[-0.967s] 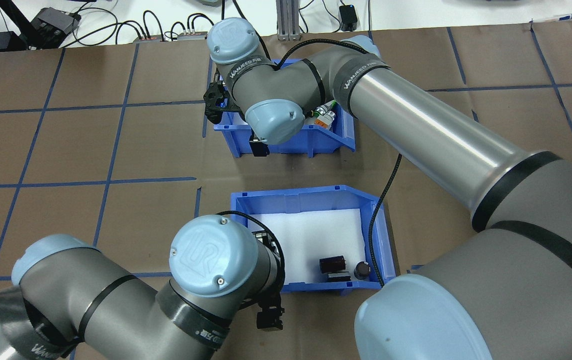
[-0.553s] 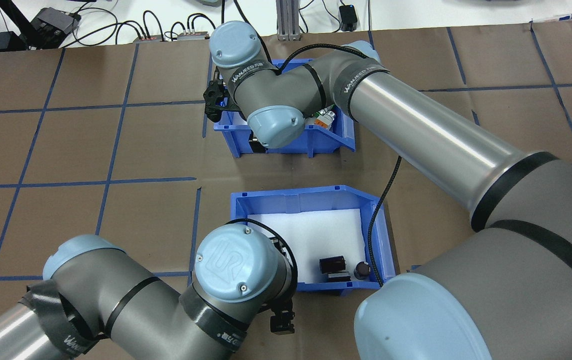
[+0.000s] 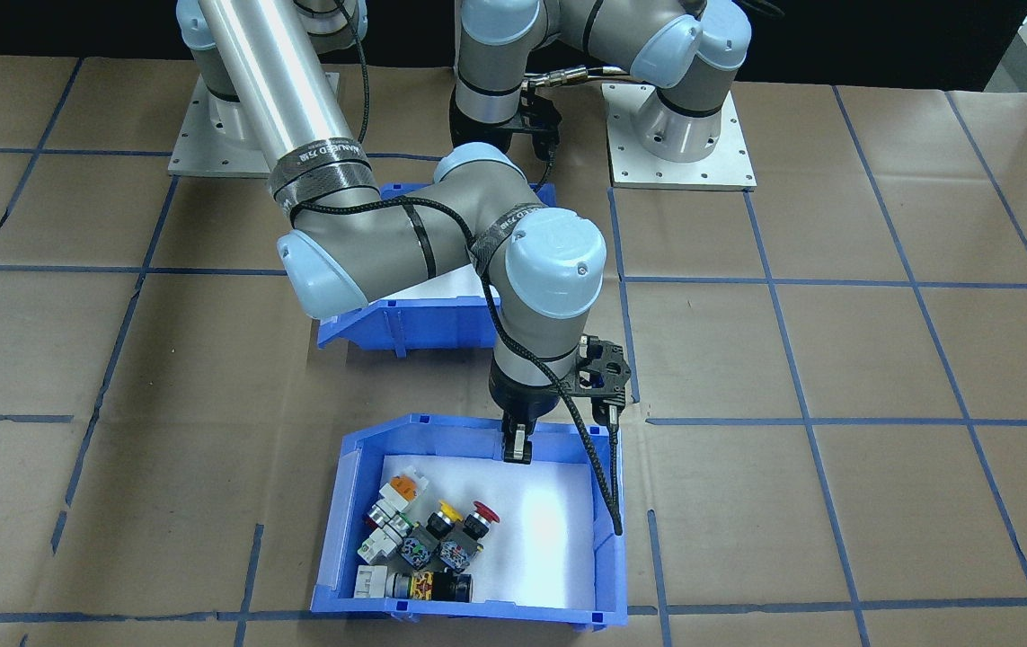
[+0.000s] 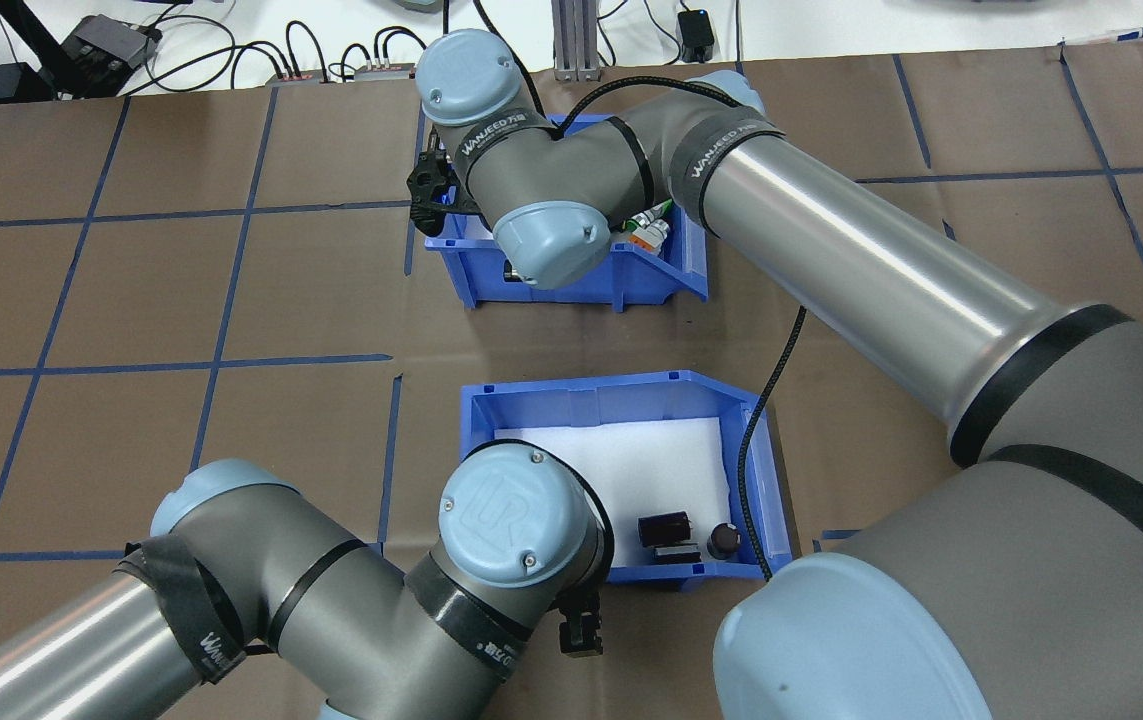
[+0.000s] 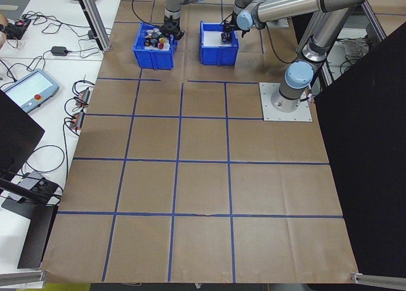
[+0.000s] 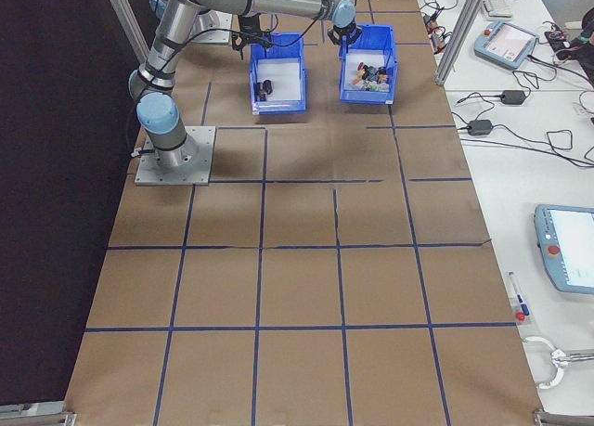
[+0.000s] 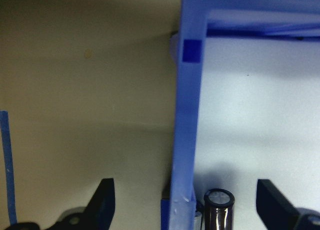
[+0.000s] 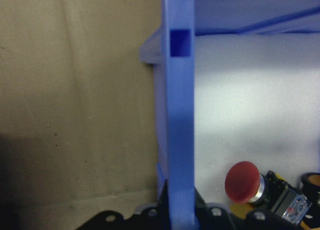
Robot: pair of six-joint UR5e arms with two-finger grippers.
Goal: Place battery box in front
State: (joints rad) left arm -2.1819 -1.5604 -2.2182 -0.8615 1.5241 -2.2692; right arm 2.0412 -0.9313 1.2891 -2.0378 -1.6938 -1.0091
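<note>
Over the last second our left arm had slid along the near wall of the battery box [image 4: 631,440], and its gripper [image 7: 182,202] ended up straddling that wall [image 7: 186,140], fingers [image 7: 102,200] apart, one outside and one inside beside a dark cylinder [image 7: 218,207]. The box sat on the table [image 4: 131,300] nearer our base, unmoved. Our right gripper [image 8: 180,217] was clamped on the wall of the switch bin [image 4: 581,270], which had shifted slightly away. We judged the left was about to close for its grasp.
</note>
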